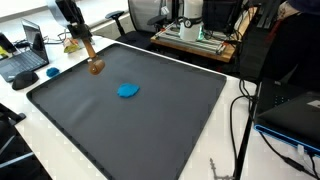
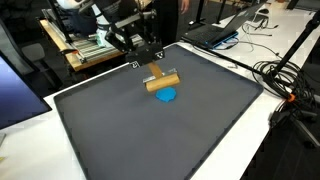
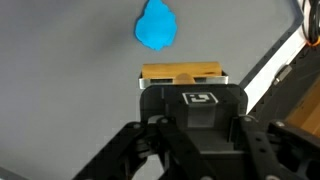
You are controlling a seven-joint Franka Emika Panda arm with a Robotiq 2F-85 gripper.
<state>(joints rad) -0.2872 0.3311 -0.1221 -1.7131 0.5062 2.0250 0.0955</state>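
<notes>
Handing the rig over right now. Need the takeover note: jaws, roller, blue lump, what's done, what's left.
Gripper: jaws shut on the roller, a wooden one.
Roller: over the mat, near the blue lump; lifted clear of the mat.
Blue lump: lies on the mat, apart from the roller, untouched.
Done: roller grasped.
Left: roller not yet released.

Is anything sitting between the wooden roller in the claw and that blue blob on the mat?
Nothing visible. The gripper is shut on the wooden roller; only bare dark mat lies between it and the blue blob.
</notes>
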